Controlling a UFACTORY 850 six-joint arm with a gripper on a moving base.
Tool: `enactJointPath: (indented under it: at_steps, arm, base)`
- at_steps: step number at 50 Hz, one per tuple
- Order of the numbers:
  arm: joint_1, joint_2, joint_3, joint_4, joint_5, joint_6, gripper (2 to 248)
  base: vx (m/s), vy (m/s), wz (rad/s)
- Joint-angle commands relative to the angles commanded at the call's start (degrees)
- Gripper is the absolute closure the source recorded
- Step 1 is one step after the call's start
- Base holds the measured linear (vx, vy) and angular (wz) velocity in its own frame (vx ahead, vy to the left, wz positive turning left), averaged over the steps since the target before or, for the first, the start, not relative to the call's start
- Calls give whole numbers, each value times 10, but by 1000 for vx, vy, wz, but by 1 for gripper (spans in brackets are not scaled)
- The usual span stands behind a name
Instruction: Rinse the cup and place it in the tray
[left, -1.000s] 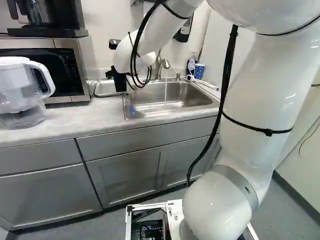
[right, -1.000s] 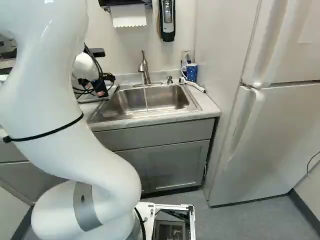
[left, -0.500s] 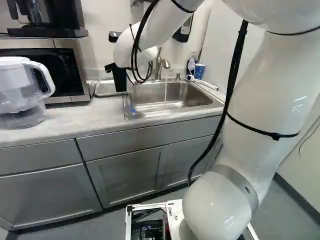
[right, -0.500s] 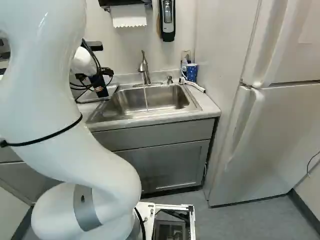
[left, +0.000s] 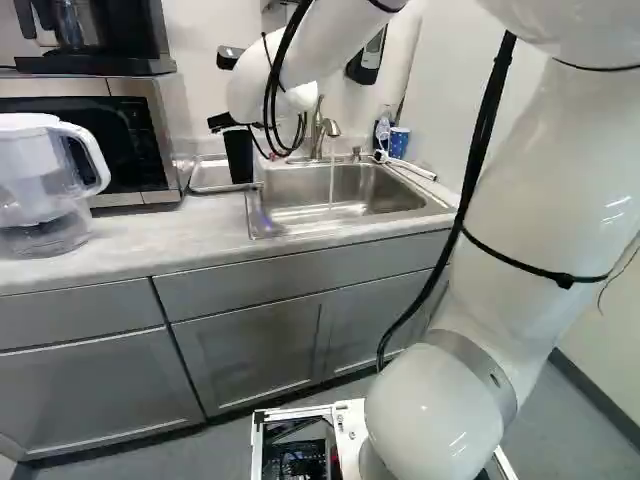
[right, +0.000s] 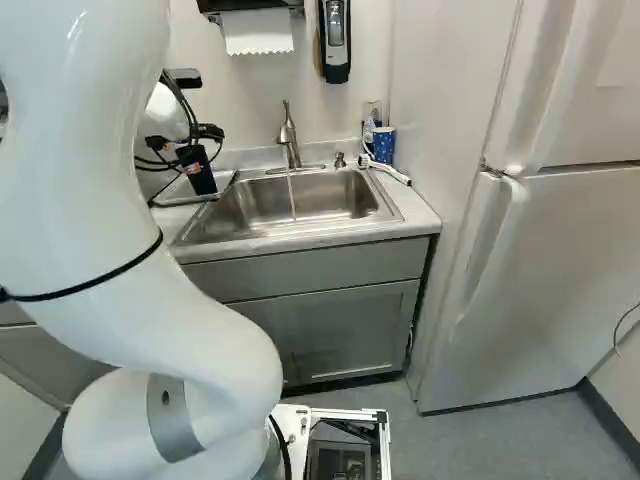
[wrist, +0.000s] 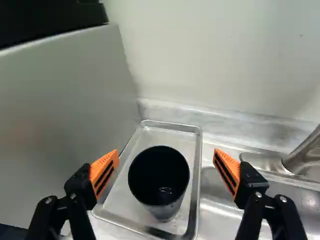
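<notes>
Well, your cup (wrist: 158, 172) stands upright in the tray (wrist: 181, 139), mouth open towards you, and the gripper (wrist: 166, 152) is spread wide with nothing in hold. What matters now is the gap either side: the cup lies ahead of and between the orange pads (wrist: 106, 162), nearer the one on the microwave (left: 140, 140) side, with more room towards the sink (right: 240, 205).

I'd judge the placing all but done, so you'd want to draw straight back along the gripper's line; a sideways drift could catch the rim and tip the cup. Whether it has been rinsed I can't tell, though something glints inside.

The cup is black, round and smooth, narrowing to its base. The tray is shallow dull metal with rounded corners and a raised lip, set on a pale mottled counter (left: 150, 235). From the curved metal tap (right: 289, 135), a thin stream runs into the sink; you'll probably want that off.
</notes>
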Motion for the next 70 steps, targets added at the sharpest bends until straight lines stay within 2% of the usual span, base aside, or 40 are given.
enactJointPath:
  at_steps: [18,57,70]
  arm:
    - [-12,24,2,-4,0,0,3]
    - [-72,93,24,-56,0,0,3]
    - [-93,108,34,-56,0,0,3]
  base:
    - [0,0,0]
    - [0,0,0]
    - [0,0,0]
